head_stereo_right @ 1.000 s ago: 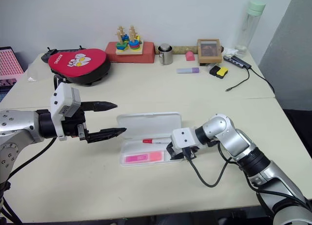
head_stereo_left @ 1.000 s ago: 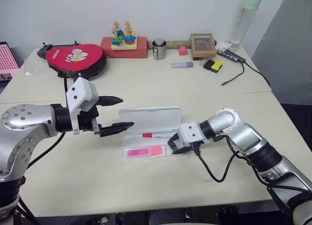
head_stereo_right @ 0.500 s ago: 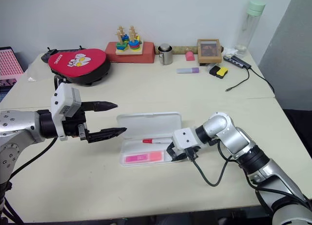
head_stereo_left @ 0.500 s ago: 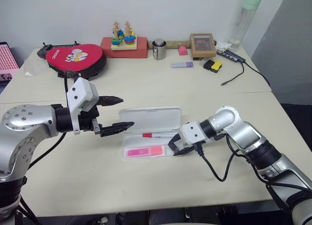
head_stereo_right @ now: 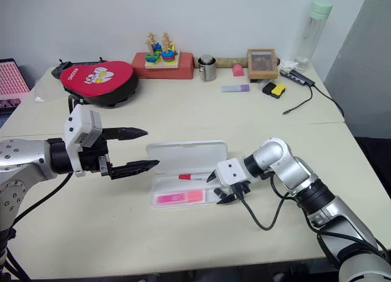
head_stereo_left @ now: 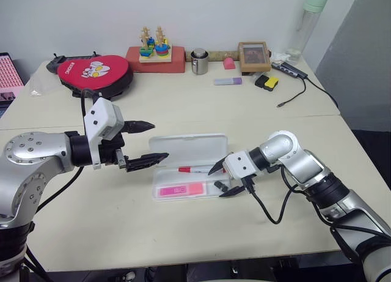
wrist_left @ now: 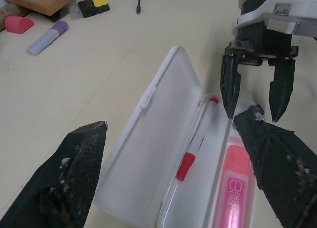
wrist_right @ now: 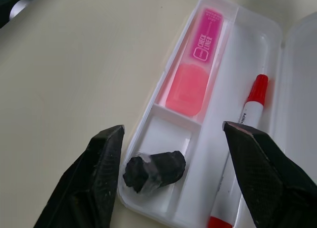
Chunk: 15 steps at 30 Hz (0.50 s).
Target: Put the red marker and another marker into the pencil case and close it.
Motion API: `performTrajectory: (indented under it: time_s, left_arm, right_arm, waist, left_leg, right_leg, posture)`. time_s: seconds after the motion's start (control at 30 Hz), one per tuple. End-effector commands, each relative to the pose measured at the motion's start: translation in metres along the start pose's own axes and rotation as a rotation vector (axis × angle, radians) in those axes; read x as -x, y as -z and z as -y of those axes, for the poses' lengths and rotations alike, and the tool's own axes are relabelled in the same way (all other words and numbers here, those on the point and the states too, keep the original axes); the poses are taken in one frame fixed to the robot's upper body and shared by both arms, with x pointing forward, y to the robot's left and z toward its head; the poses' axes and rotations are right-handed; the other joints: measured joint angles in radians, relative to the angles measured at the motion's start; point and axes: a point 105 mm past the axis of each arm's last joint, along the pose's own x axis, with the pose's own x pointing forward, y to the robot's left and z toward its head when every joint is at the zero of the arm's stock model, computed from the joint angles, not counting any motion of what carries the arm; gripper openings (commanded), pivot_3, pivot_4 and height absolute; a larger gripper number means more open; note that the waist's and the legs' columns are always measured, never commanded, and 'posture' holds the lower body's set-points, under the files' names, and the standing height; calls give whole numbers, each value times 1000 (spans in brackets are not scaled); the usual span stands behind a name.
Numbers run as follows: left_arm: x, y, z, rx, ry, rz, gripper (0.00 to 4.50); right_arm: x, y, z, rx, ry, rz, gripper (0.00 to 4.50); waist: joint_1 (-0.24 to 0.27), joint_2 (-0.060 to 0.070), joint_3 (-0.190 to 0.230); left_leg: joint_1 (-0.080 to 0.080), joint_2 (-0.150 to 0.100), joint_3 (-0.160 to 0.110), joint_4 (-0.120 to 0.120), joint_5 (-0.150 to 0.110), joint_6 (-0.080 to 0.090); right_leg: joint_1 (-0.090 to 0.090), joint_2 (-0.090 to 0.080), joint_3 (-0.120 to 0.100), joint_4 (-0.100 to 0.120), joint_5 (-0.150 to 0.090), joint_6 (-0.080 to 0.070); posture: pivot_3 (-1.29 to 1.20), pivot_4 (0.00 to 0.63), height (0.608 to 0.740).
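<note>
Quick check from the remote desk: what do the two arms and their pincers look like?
Both arms are silver-grey metal with rounded joints. Each ends in a white boxy wrist block carrying a black two-fingered left pincer and right pincer, fingers tapering to points. A black cable loops off each wrist.

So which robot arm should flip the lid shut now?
Probably left. The open left gripper hovers beside the flat white plastic pencil case's open lid, while the right gripper sits at the tray's far end.
</note>
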Motion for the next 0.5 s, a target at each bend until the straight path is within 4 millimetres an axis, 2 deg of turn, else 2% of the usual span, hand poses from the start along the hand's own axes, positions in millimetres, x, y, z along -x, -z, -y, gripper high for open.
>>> performTrajectory:
  time_s: [0.03, 0.3, 0.4, 0.5]
  left_arm:
    - [1, -6, -1, -30, -20, 20, 4500]
    - [0, -6, -2, -29, -22, 23, 4500]
    - [0, -5, -2, -27, -23, 24, 4500]
    - [1, -4, -2, -25, -26, 22, 4500]
  right_arm:
    - [8, -15, 8, 40, 44, 35, 3303]
    - [19, -13, 13, 9, 99, 5, 3303]
    - [22, -10, 8, -11, 100, -8, 2805]
    - [25, -12, 2, -33, 106, -3, 2125]
  waist:
    - [0, 0, 0]
    - [0, 0, 0]
    - [0, 0, 0]
    - [1, 0, 0]
  left_leg:
    - [0, 0, 0, 0, 0, 0]
    - [0, 0, 0, 0, 0, 0]
    - [0, 0, 0, 0, 0, 0]
    - [0, 0, 0, 0, 0, 0]
  right_leg:
    - [0, 0, 0, 0, 0, 0]
    - [0, 0, 0, 0, 0, -1]
    - [0, 0, 0, 0, 0, 0]
    - [0, 0, 0, 0, 0, 0]
  posture:
    - [0, 150, 740]
    - [0, 150, 740]
    - [0, 150, 740]
    - [0, 150, 740]
